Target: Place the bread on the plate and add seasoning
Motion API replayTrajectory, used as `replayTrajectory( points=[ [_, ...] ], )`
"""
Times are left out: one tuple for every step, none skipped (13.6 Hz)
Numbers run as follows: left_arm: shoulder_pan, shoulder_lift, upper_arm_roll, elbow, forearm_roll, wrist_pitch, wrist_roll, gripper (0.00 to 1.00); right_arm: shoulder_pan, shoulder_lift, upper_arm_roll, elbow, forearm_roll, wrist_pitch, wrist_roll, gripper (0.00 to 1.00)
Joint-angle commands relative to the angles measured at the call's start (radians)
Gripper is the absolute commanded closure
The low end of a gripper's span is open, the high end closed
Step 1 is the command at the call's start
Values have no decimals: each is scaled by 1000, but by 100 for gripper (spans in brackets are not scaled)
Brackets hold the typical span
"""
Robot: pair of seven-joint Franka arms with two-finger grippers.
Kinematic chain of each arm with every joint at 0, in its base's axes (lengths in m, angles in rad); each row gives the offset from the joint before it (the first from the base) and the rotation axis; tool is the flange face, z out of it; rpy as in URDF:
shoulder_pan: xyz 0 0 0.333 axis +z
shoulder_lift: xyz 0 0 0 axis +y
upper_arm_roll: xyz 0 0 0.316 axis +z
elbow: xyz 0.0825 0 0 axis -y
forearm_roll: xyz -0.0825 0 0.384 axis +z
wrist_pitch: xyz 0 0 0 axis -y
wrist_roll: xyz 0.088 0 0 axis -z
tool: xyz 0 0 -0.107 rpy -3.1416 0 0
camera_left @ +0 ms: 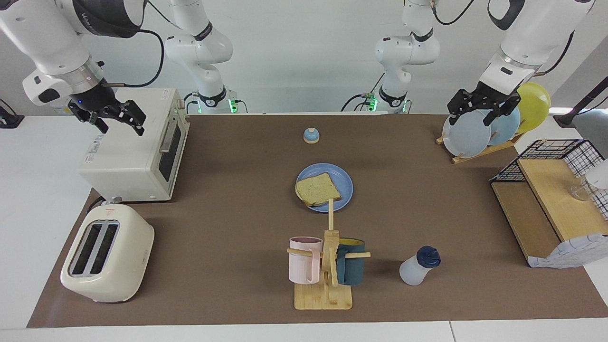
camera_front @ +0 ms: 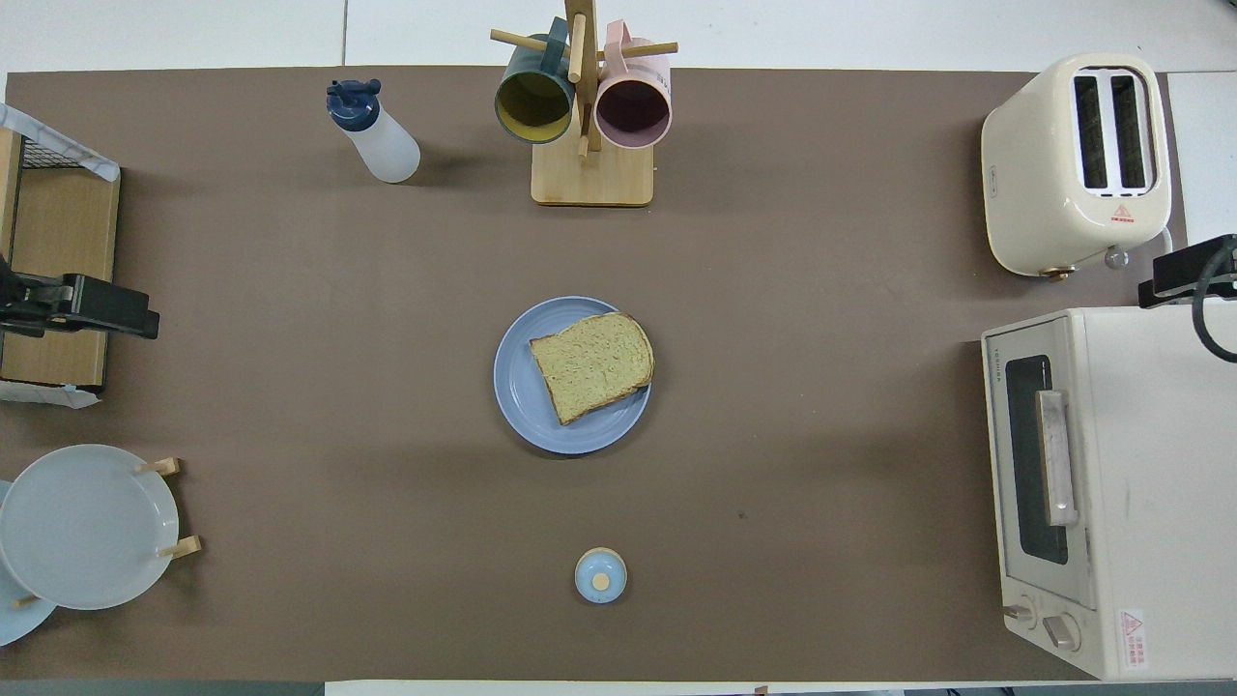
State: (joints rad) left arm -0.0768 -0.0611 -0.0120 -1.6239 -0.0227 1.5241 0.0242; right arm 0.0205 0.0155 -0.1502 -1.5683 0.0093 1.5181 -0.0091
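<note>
Open brown mat all round the plate [camera_left: 343, 183] with bread [camera_left: 317, 189]. Mug rack [camera_left: 327, 266] just beside the plate, farther from the robots, its tall post [camera_left: 330, 216] blocking that approach. Seasoning bottle [camera_left: 419, 266] beside the rack toward the left arm's end, clear above. Bell [camera_left: 311, 135] nearer the robots, low. Toaster oven [camera_left: 137, 147] and toaster [camera_left: 107, 253] crowd the right arm's end; plate rack [camera_left: 479, 130] and shelf [camera_left: 551, 209] the left arm's end.
</note>
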Motion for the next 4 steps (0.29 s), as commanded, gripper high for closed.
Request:
replayTrajectory(
  points=[
    [19, -16, -22, -17, 17, 18, 14, 0, -10, -15, 8, -16, 1, 1, -25, 0],
    [19, -16, -22, -19, 17, 18, 14, 0, -10, -15, 8, -16, 1, 1, -25, 0],
    [20, -17, -22, -17, 17, 19, 14, 0, -10, -15, 8, -16, 1, 1, -25, 0],
    [25, -17, -22, -17, 17, 19, 14, 0, -10, -15, 8, -16, 1, 1, -23, 0]
  ],
)
